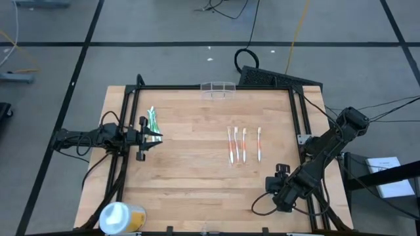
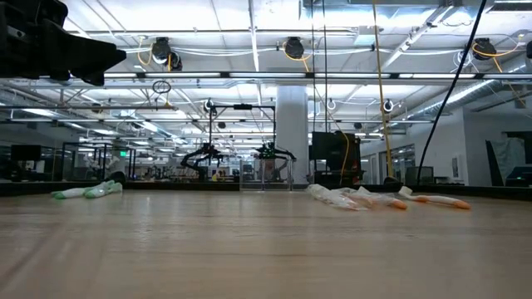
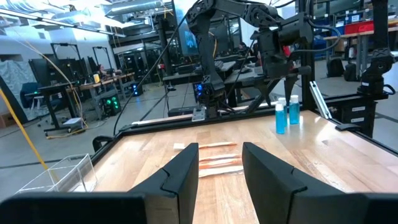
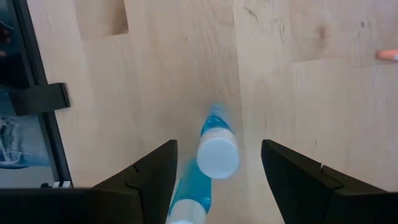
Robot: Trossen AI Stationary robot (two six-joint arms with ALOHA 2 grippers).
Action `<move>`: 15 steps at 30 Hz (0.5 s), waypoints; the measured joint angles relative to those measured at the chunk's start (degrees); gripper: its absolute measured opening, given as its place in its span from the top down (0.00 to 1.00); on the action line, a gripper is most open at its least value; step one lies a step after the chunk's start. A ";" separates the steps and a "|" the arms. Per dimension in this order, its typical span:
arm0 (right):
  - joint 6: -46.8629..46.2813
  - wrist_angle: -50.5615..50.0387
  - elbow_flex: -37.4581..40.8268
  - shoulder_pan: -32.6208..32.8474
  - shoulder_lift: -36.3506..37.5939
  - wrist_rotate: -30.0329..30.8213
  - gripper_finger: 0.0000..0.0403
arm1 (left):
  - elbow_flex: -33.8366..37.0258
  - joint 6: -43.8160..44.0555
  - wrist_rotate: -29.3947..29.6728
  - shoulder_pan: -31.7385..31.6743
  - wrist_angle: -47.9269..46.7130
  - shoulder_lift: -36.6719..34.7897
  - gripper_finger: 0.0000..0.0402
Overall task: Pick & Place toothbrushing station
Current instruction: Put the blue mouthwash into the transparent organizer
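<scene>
High view: the station (image 1: 218, 88), a clear holder, stands at the table's far edge near the middle, well apart from both arms. We see the left gripper (image 1: 146, 139) at the left side, just beside green-and-white tubes (image 1: 153, 122); the right gripper (image 1: 281, 176) sits near the right front corner. Four toothbrushes (image 1: 243, 144) lie in a row between centre and right, and a white-and-yellow tub (image 1: 120, 217) stands at the front left corner.

Low view: we make out the tubes at left and the toothbrushes (image 2: 378, 199) at right; the station is too faint here to place.

Left wrist view: the fingers (image 3: 186, 177) stand apart with nothing between them. The station (image 3: 59, 172) shows off to one side, the toothbrushes (image 3: 214, 163) straight ahead. We judge that this arm should turn toward the holder and take it by one thin wall, closing gently because clear plastic can slip or flex.

Right wrist view: the fingers (image 4: 152, 174) are spread wide above two small blue bottles (image 4: 211, 155), not touching them. We would keep this arm clear of the brushes.
</scene>
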State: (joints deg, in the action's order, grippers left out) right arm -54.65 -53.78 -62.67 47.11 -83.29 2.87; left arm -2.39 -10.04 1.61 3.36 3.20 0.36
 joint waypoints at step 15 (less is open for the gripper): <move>2.40 0.45 0.00 0.30 -0.03 2.99 0.44 | 0.00 0.00 0.00 0.00 0.00 0.00 0.67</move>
State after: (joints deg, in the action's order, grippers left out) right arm -52.25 -53.33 -62.67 47.41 -83.32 5.87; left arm -2.39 -10.04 1.61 3.35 3.20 0.36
